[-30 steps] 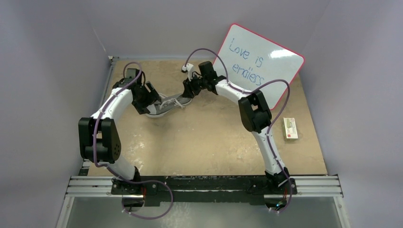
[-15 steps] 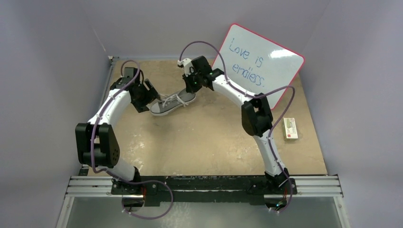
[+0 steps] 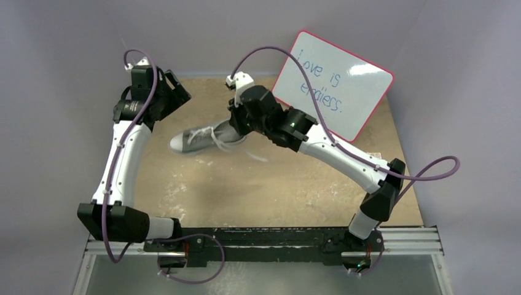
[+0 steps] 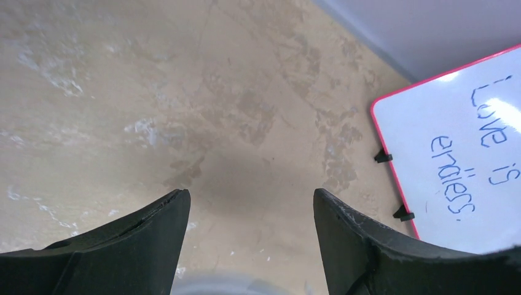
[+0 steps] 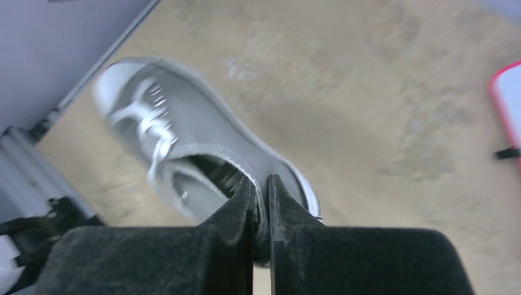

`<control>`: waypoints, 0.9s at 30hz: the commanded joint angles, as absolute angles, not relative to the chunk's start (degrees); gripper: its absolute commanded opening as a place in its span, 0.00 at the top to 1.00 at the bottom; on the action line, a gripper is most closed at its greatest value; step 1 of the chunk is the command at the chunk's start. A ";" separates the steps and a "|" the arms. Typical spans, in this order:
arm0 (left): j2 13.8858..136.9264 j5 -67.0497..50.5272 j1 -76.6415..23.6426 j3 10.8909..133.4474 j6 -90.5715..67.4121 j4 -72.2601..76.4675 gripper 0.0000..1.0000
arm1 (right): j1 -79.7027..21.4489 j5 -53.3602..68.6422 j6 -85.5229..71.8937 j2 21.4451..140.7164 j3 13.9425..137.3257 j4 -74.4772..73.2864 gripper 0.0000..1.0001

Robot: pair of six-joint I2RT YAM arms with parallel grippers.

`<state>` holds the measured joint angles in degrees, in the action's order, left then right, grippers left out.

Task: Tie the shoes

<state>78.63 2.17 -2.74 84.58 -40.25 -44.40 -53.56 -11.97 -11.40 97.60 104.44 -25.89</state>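
1. The right claw (image 5: 261, 182) is clenched on the shoe (image 5: 203, 129). Its two fingers pinch the heel rim, one inside the opening and one against the outer wall.

2. The left claw (image 4: 250, 194) is released. Its fingers stand wide apart with nothing between them, and only bare tabletop (image 4: 184, 92) shows below. In the overhead view it is raised near the far left corner, well apart from the shoe.

3. The shoe hangs in the air well above the tabletop, with its toe to the left and its heel under the right claw. The wrist picture is blurred, but the sole is lifted clear of the tabletop.

4. The laces (image 5: 150, 132) are threaded up the front but look loose. From above, one thin white strand dangles from the shoe in the air toward the near right. No bow or knot is visible.

5. A whiteboard (image 3: 335, 83) with handwriting leans at the far right, well apart from the shoe.

6. As I judge it, the tying itself has not begun. Only a hold on the heel is in place, probably to position or steady the shoe.

7. Still to do are picking up both lace ends, crossing them, pulling a first knot snug, and forming and tightening a bow. The left claw will likely have to come down to the laces.
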 commanded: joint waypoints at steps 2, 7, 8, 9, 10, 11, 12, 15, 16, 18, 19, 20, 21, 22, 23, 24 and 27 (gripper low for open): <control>74.27 7.66 -3.92 87.79 -35.93 -46.23 0.27 | -54.23 -23.07 -34.69 97.53 97.72 -24.53 1.00; 72.29 8.34 -5.22 84.77 -33.55 -46.39 0.27 | -51.99 -32.30 -45.84 97.78 85.57 -22.15 1.00; 72.17 7.97 -5.42 83.95 -33.41 -46.14 0.26 | -50.82 -33.38 -47.79 97.82 83.52 -21.99 1.00; 72.15 7.37 -5.49 83.14 -33.32 -45.76 0.26 | -49.66 -34.54 -49.40 97.78 81.52 -21.93 1.00; 72.27 6.51 -5.71 82.35 -33.35 -45.26 0.26 | -48.91 -36.10 -49.97 97.59 79.65 -21.15 1.00; 72.63 5.46 -6.02 81.50 -33.25 -44.69 0.26 | -48.20 -37.78 -50.60 97.23 76.50 -20.19 1.00; 73.21 4.18 -6.39 80.65 -33.18 -44.01 0.26 | -47.55 -38.82 -50.85 96.75 73.80 -18.77 1.00; 75.41 -0.53 -8.16 77.99 -32.95 -41.76 0.25 | -45.55 -38.76 -51.85 95.30 67.50 -15.48 1.00; 76.20 -2.87 -8.69 76.92 -33.19 -41.06 0.25 | -44.98 -38.17 -51.68 94.87 66.15 -14.98 1.00; 78.24 -8.98 -9.47 74.38 -34.63 -38.92 0.25 | -44.69 -37.58 -51.92 93.90 65.30 -16.31 1.00; 79.03 -11.90 -9.84 72.74 -35.63 -37.11 0.26 | -44.73 -37.16 -51.38 93.23 64.93 -16.74 1.00; 79.75 -14.03 -10.39 71.19 -36.32 -35.47 0.26 | -44.67 -36.64 -50.48 92.01 64.29 -16.40 1.00; 80.40 -15.08 -10.73 70.00 -36.86 -34.68 0.27 | -44.79 -35.43 -49.76 91.34 63.35 -16.27 0.97; 81.57 -15.49 -11.22 69.22 -37.13 -34.71 0.27 | -44.82 -33.32 -49.28 89.63 61.82 -15.77 0.91; 82.38 -16.01 -11.60 68.75 -37.28 -34.72 0.27 | -44.88 -30.42 -48.51 88.34 60.23 -15.17 0.84; 82.95 -16.68 -11.86 68.13 -37.27 -34.60 0.27 | -44.87 -26.92 -47.30 87.22 58.56 -14.61 0.77; 83.82 -17.36 -12.62 66.13 -37.34 -34.50 0.27 | -44.76 -10.88 -41.17 83.45 54.35 -12.36 0.49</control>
<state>83.90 -12.58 -11.68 67.59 -36.40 -38.17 -45.21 -27.11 -47.75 88.79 58.76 -15.40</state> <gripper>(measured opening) 0.730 0.342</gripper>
